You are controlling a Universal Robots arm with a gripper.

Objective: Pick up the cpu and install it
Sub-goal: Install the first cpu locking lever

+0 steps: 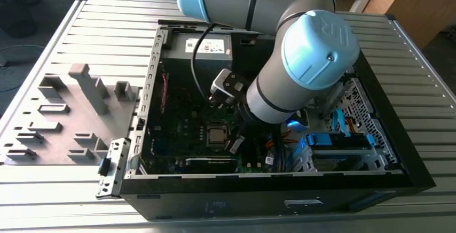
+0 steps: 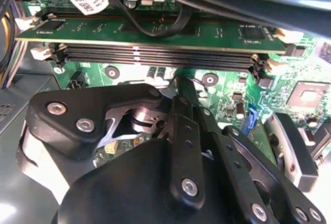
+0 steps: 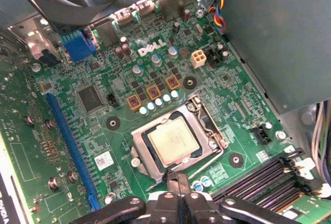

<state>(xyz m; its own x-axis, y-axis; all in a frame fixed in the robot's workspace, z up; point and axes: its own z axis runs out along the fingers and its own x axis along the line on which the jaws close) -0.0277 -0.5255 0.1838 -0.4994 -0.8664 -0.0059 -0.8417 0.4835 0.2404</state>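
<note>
Already the small square cpu with its pale silver-grey metal top lay seated in the dark metal-framed socket on the green motherboard, inside the open black computer case. The black gripper hung just beside the socket's edge, its jaws pressed together and holding nothing. The chip looked light, stiff and thin, probably fragile underneath; its bare edges seemed the safest hold.
</note>
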